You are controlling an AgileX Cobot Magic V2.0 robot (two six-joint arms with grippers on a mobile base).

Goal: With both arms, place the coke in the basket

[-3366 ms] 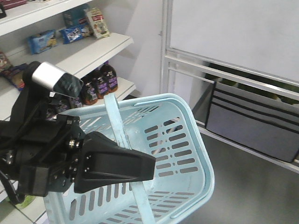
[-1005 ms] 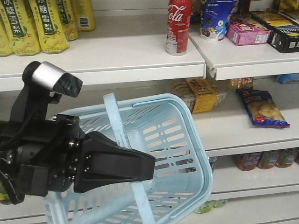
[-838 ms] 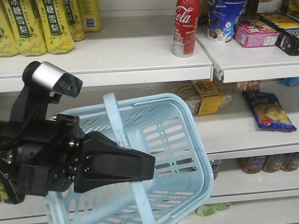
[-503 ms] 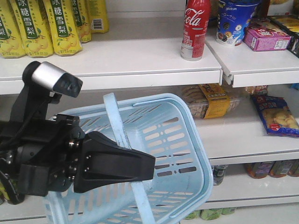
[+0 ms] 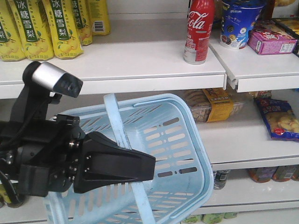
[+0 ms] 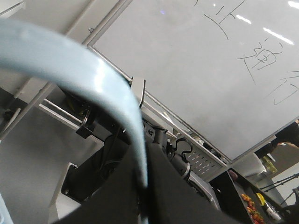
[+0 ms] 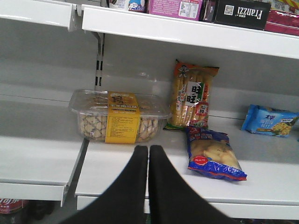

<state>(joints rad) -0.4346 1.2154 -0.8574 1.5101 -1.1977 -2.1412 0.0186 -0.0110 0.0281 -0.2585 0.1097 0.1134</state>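
The coke (image 5: 199,31), a slim red bottle with white script, stands upright on the upper shelf (image 5: 140,60), above and right of the basket. The light blue basket (image 5: 180,140) hangs tilted in front of the shelves. My left gripper (image 5: 148,167), black with a silver camera block, is shut on the basket's pale blue strap handle (image 5: 116,123). In the left wrist view the strap (image 6: 88,70) runs down between the closed jaws of the left gripper (image 6: 142,184). My right gripper (image 7: 148,150) is shut on nothing, pointing at the middle shelf, and is out of the front view.
Yellow drink bottles (image 5: 60,25) stand left of the coke, a blue cup (image 5: 240,21) and pink box (image 5: 273,39) to its right. On the middle shelf lie a clear biscuit box (image 7: 119,116), a tall snack bag (image 7: 192,95) and a blue bag (image 7: 212,153).
The front view swung from a side shelf and whiteboard to these shelves. Over the last second the coke and shelf slid right in view. The left gripper's hold on the basket is unchanged.
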